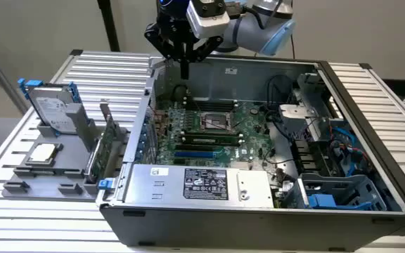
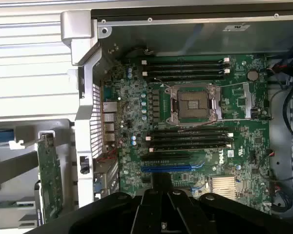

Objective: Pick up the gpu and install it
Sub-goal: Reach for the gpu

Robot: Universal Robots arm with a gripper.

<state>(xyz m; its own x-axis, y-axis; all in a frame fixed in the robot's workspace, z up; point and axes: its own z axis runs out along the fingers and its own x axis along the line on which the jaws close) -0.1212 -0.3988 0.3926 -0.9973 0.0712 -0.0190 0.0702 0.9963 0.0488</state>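
The gpu is a thin card with a green circuit face, standing on edge in a grey holder just outside the open computer case, on the exterior view's left. In the wrist view the gpu shows beside the case's rear wall. My gripper hangs above the case's far corner, well above and behind the card, shut with nothing between its fingers. The wrist view looks past the gripper straight down at the green motherboard with its blue slot.
A silver hard drive in a blue frame stands in the holder, with a small square chip lying in front of it. Inside the case are memory sticks, cables and a blue drive cage. The slatted table surrounds it.
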